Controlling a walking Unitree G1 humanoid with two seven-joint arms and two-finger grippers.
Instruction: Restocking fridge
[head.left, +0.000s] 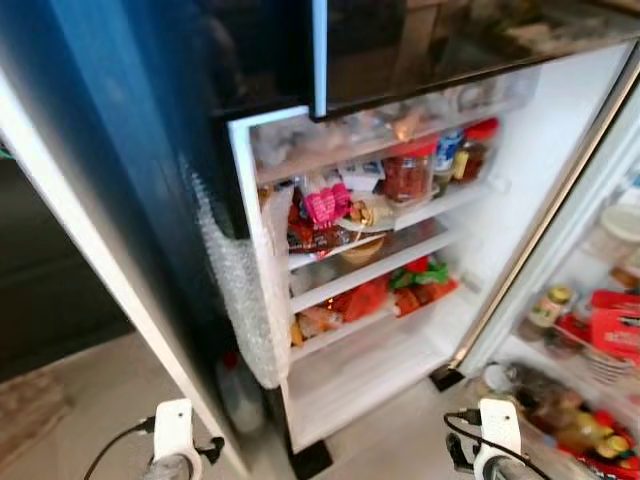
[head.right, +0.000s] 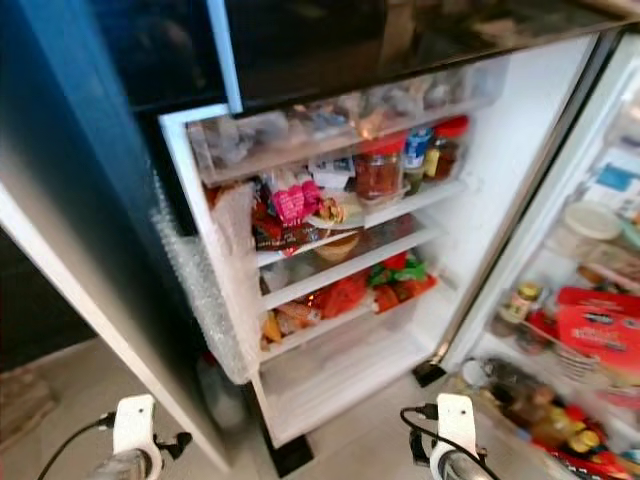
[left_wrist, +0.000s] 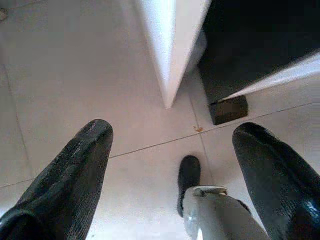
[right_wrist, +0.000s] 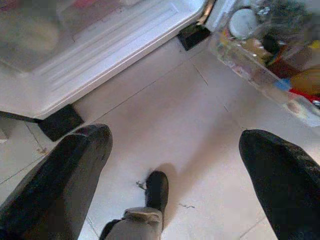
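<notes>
Wrist views: both arms hang low over floor (right_wrist: 200, 125), fingers (left_wrist: 65, 185) apart, empty.

White fridge (head.left: 520, 180), red-lidded jar (head.left: 408, 172), pale tiled floor (right_wrist: 165, 125), black pincer fingers (left_wrist: 65, 185).

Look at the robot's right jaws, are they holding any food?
No, the right gripper has its jaws spread wide open over the bare tile floor, with nothing between them.
</notes>
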